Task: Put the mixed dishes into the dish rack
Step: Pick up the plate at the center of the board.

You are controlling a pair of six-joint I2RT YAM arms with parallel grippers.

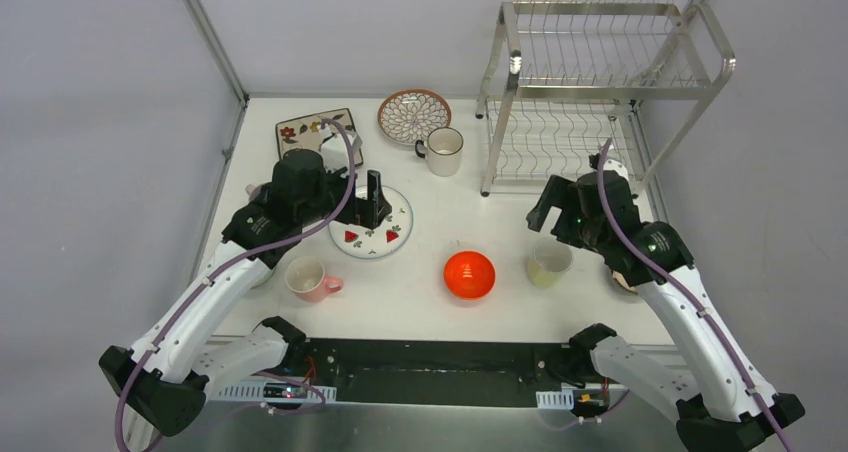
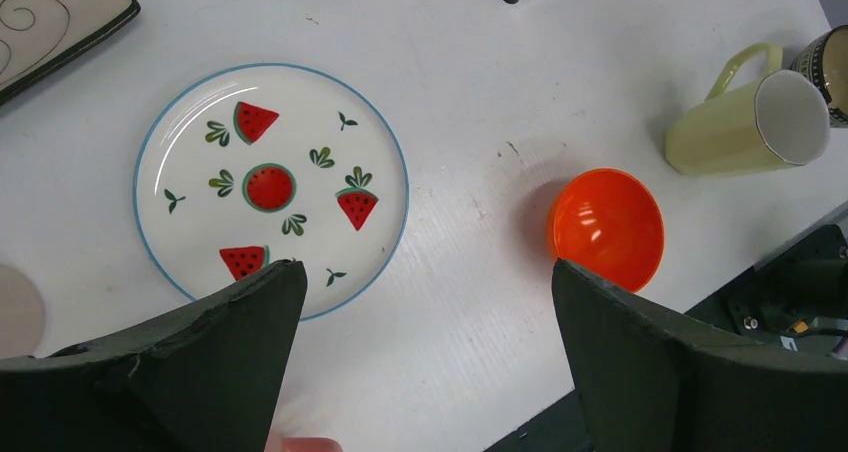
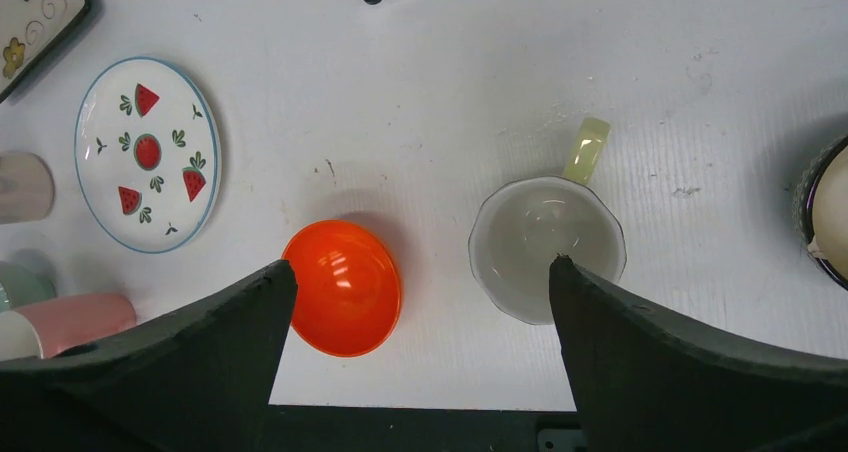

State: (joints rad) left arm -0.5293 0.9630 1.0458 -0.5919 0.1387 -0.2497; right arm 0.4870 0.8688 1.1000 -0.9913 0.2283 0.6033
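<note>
Bare white counter [image 1: 470,212] lay open between the round red-orange bowl [image 1: 469,274] and the tall silver wire dish rack [image 1: 598,90]. A white mug with a dark rim [image 1: 441,151] stood near the rack's left front leg, and a pale yellow cup [image 1: 549,266] stood near the bowl's right.

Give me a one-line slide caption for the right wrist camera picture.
Open right gripper hovers over an orange bowl and a pale yellow cup on the white table.
</note>
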